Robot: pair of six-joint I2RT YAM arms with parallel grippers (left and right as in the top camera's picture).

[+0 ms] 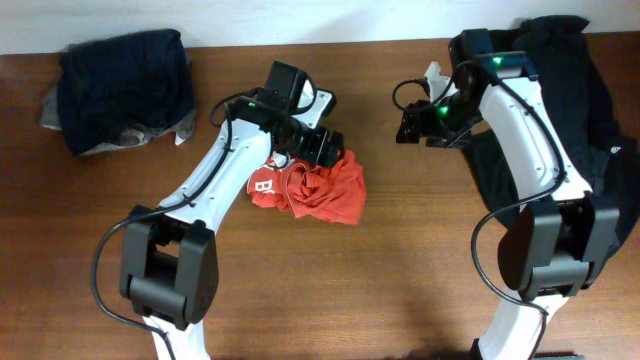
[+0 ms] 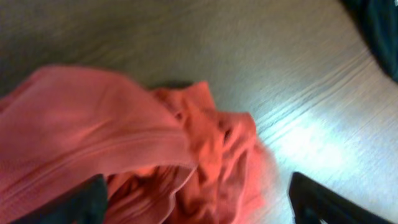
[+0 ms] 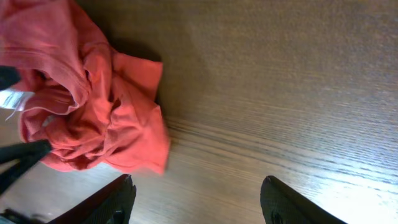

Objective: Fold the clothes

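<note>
Overhead view: the red-orange T-shirt (image 1: 320, 190) lies crumpled in a loose heap just left of the frame's centre, on the brown wooden table (image 1: 400, 290). A patch of its white lettering (image 1: 263, 185) shows at the heap's left edge. None of it is laid flat; folds and ridges run across it in every direction.

The left gripper (image 1: 325, 150) sits over the heap's upper edge. In the left wrist view its two dark fingers (image 2: 87, 199) stand at the lower corners of the frame, spread wide, with bunched shirt cloth (image 2: 124, 149) filling the left and middle below the camera. The jaws pinch nothing. Whether the left-hand finger touches the fabric beside it I cannot tell, as the frame is blurred.

The right gripper (image 1: 412, 125) is to the right of the shirt and above it in the overhead frame, well apart from it. In the right wrist view its fingers (image 3: 118, 199) are also parted wide, with only bare wood grain between them, and the shirt (image 3: 93, 106) fills the upper left corner.

A dark navy folded pile (image 1: 120, 85) rests in the upper left of the overhead frame. A black garment (image 1: 570, 110) spreads down the right edge, behind the right arm.
</note>
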